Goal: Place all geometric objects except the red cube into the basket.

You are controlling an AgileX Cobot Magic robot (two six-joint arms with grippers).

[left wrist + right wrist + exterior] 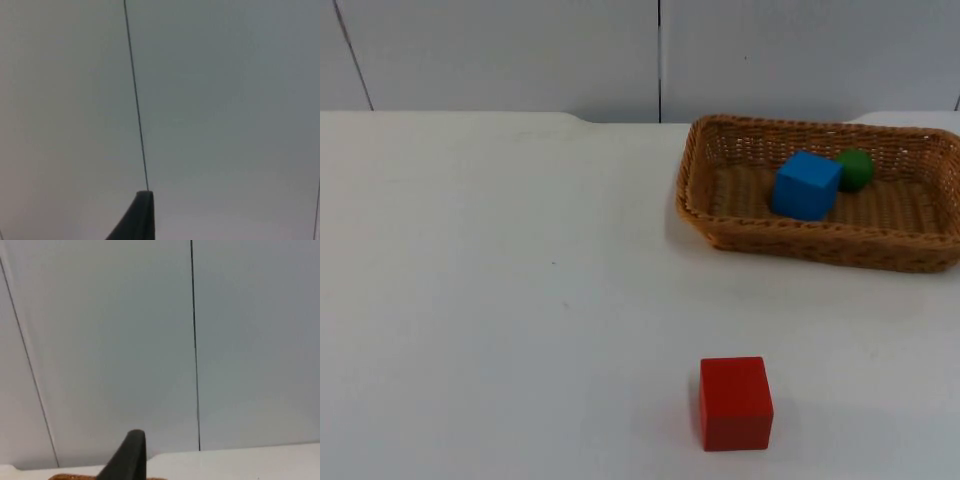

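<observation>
The blue cube [806, 184] and green ball [855, 169] lie touching in the basket [720, 228] at far right; the red cube [735, 403] sits near, well apart on the table [500, 300]. The left gripper [140, 220] faces the partition wall [225, 100]; the right gripper [130, 457] faces it above the basket's rim; how they stand I cannot tell.

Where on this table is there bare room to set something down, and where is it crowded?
The white table top is bare left of the woven wicker basket and the red cube, and in the strip between them. The basket's right half is crowded: blue cube, green ball.

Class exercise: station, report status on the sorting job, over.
Left fingertip and right fingertip face the partition wall. Blue cube and green ball in basket. Red cube on table.
</observation>
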